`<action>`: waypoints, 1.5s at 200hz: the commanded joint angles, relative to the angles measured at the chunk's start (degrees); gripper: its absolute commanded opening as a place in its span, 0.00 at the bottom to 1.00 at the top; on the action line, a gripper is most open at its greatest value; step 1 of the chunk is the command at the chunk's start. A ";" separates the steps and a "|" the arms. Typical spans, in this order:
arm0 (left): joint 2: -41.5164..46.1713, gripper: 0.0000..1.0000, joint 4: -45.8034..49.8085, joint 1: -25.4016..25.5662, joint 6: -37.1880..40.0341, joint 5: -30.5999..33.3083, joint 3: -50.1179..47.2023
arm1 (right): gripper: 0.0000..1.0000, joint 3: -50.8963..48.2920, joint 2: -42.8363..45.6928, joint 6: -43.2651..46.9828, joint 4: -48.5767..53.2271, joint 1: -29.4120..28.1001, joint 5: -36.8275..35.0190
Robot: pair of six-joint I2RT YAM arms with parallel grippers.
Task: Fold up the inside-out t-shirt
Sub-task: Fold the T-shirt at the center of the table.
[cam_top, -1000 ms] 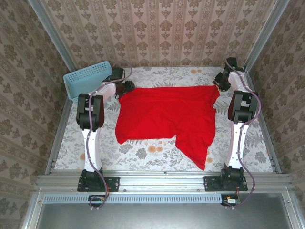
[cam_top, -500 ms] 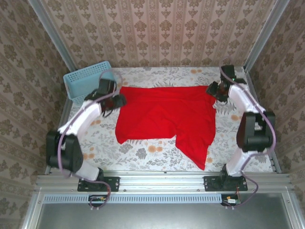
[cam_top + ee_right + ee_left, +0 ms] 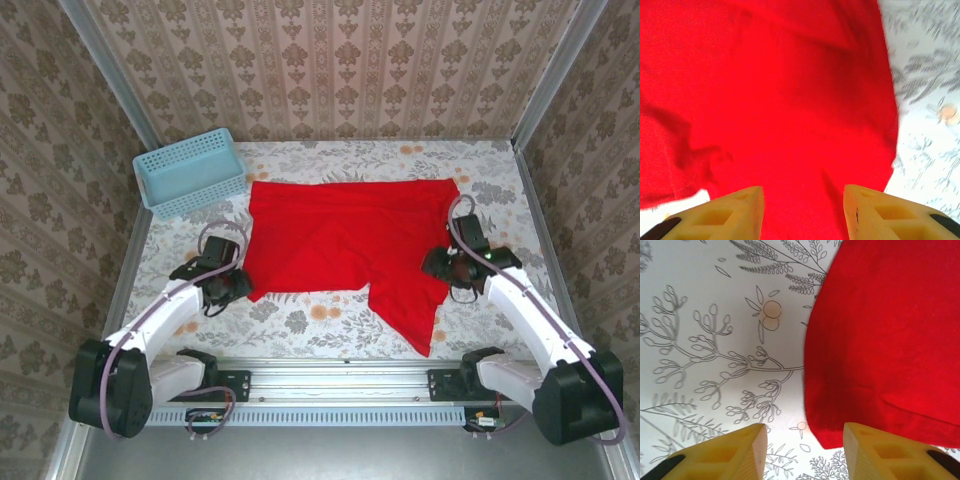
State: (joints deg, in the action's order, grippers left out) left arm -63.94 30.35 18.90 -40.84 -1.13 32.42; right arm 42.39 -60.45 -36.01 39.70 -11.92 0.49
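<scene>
The inside-out t-shirt [image 3: 345, 240] is bright red and lies spread flat on the flowered tabletop, with a long flap trailing toward the near edge at its right. My left gripper [image 3: 239, 286] sits low at the shirt's near-left corner. In the left wrist view its yellow fingers [image 3: 740, 450] stand open, with the corner of the shirt [image 3: 880, 340] lying on the table between them, untouched. My right gripper [image 3: 434, 267] hovers over the shirt's right side. In the right wrist view its jaws are open above the red cloth [image 3: 780, 100], with nothing clamped.
A light blue basket [image 3: 190, 170] stands at the back left of the table. Bare flowered tabletop [image 3: 300, 320] runs along the near edge and down both sides of the shirt. Metal rails frame the table.
Both arms have pulled back from the shirt's far corners toward the near side. The left gripper now sits at the near-left corner and the right one over the right side.
</scene>
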 commanded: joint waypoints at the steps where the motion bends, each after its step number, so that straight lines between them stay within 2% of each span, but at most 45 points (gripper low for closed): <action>1: -1.89 0.43 -4.18 1.58 -2.74 -2.24 -0.48 | 0.47 -2.58 1.32 -4.20 2.39 -3.03 -2.43; 84: -9.89 0.37 -8.89 6.40 -6.27 -0.62 -1.41 | 0.47 -5.54 2.06 -8.77 3.98 -9.93 -5.62; 136: -13.11 0.20 -8.62 6.42 -2.56 2.70 0.92 | 0.46 -6.71 1.93 -12.38 6.26 -14.83 -7.22; 159: -12.36 0.11 -6.35 6.42 -0.20 5.33 2.98 | 0.46 -7.21 2.64 -16.07 10.57 -18.28 -9.92; 197: -11.64 0.05 -5.26 6.50 2.63 6.42 5.07 | 0.45 -9.82 3.80 -23.36 14.16 -23.53 -11.30; 216: -11.20 0.03 -5.38 6.67 3.37 6.51 5.14 | 0.45 -9.87 4.05 -26.67 15.54 -26.98 -12.34; 257: -7.37 0.00 -4.53 6.64 4.34 8.40 5.28 | 0.41 -9.60 2.44 -29.87 13.48 -30.38 -10.54; 300: -6.72 0.00 -4.32 6.65 5.07 8.37 7.38 | 0.39 -12.25 1.03 -42.16 12.59 -40.59 -10.41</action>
State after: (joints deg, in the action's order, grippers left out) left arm -71.26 24.69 25.10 -37.58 5.93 37.78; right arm 32.51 -58.72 -68.82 51.37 -48.25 -9.69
